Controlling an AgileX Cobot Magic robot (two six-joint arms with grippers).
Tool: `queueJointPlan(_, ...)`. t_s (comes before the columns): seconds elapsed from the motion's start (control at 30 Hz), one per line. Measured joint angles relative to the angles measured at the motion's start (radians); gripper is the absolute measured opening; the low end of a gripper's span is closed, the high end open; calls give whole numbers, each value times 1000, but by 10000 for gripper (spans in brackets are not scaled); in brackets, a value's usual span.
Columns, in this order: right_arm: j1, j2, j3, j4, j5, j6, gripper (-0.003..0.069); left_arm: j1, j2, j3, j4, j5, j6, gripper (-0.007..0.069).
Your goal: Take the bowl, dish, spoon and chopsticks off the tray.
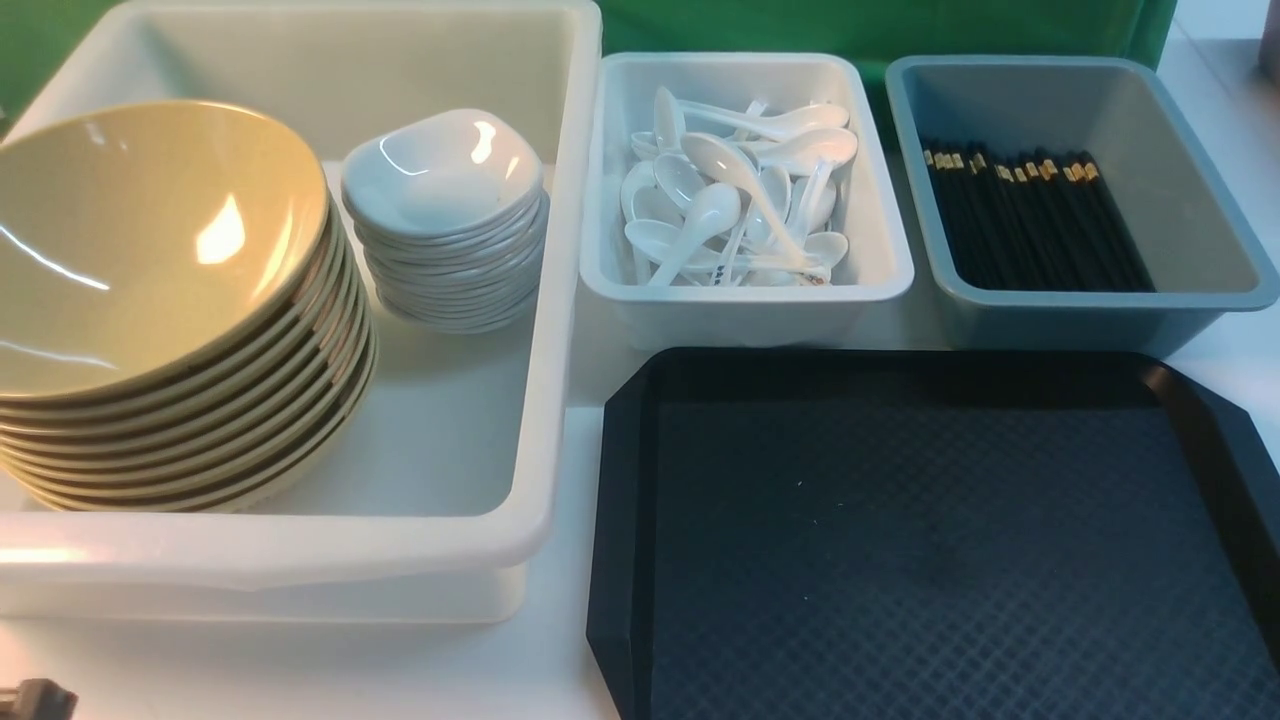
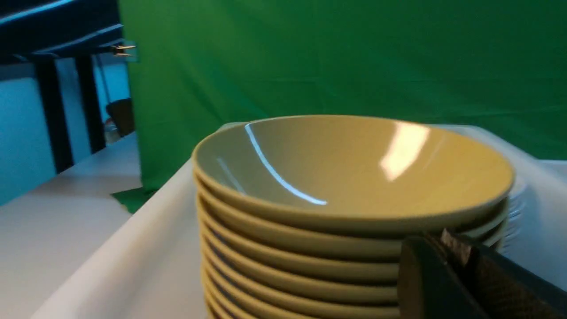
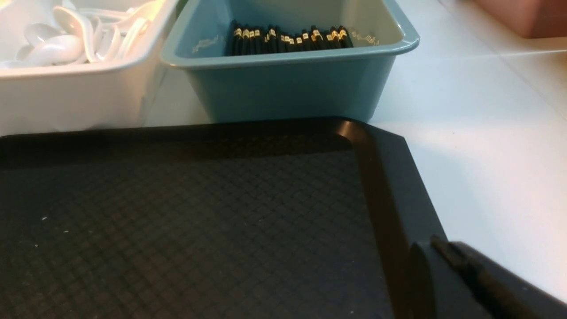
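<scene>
The large black diamond-textured plastic tray (image 1: 930,540) lies bare. Left gripper (image 2: 452,266), fingers together, hangs beside the stacked glossy tan-yellow bowls (image 1: 150,250); right gripper (image 3: 447,261), seemingly closed, sits low over the tray's rim.

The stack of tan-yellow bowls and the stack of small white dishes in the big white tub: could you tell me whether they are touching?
They are not touching. In the front view the bowl stack stands beside the dish stack, with a narrow gap between them.
</scene>
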Motion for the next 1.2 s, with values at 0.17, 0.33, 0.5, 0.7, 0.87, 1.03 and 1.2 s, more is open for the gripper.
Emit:
queueJointPlan(0.17,0,0,0,0,0,0,45,33,-20,23,56,148,-54,-11)
queueJointPlan(0.33,0,0,0,0,0,0,46,9,-21,23,68,337,-38,-11)
queueJointPlan(0.5,0,0,0,0,0,0,52,-33,-22,23,68,338,21,-11)
queueJointPlan(0.7,0,0,0,0,0,0,59,-39,-23,23,68,338,29,-11)
queueJointPlan(0.87,0,0,0,0,0,0,62,-39,-23,23,68,338,30,-11)
queueJointPlan(1.03,0,0,0,0,0,0,67,-39,-23,23,68,338,30,-11)
queueJointPlan(1.2,0,0,0,0,0,0,76,-39,-23,23,68,338,30,-11)
